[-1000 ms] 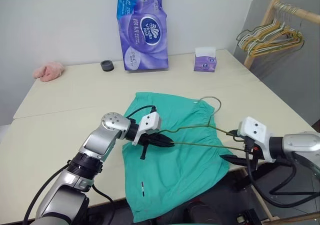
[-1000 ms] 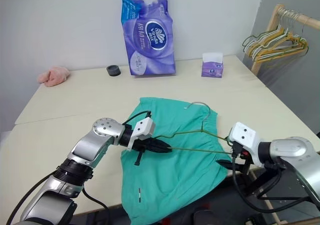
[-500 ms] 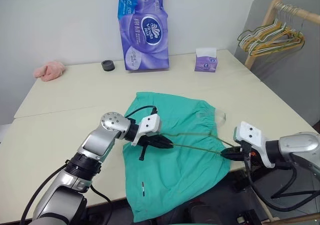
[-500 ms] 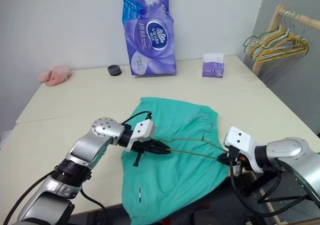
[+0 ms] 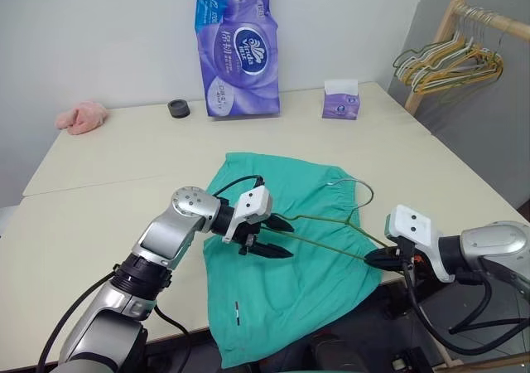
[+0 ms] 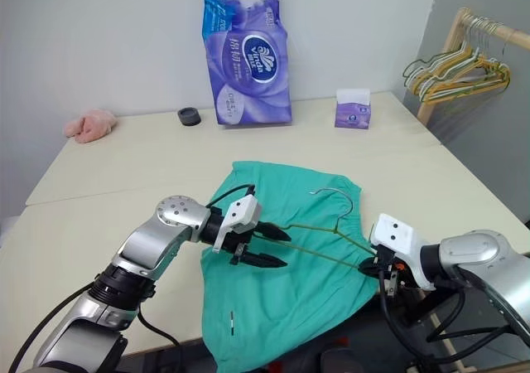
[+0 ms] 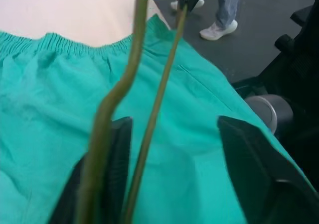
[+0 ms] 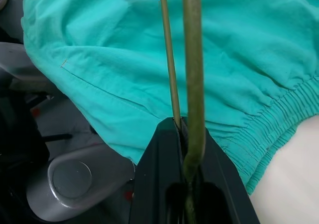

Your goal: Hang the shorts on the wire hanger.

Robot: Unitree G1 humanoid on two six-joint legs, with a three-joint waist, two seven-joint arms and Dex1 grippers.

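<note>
Teal cloth: the shorts lie spread flat on the counter, one leg hanging over the near edge, directly under both tools.
Olive wire: the wire hanger runs above the shorts from the left tool across to the right tool, its hooked top raised over the gathered waistband.
Left tool: the left tool has its two black fingers spread apart; in the left wrist view the hanger's two wires pass just beside one finger, with the other finger well apart from them. Whether a finger touches the wire cannot be told.
Right tool: the right tool has its fingers pressed together, pinching one corner of the wire hanger; the right wrist view shows the wire entering between the closed fingertips, with the waistband edge just beyond.
Beyond the left tool: a purple tissue-roll pack, a small black ring and a pink cloth lump sit at the far side of the counter.
Beyond the right tool: a small purple tissue box on the counter, and bunched hangers on a wooden rail off the counter.
</note>
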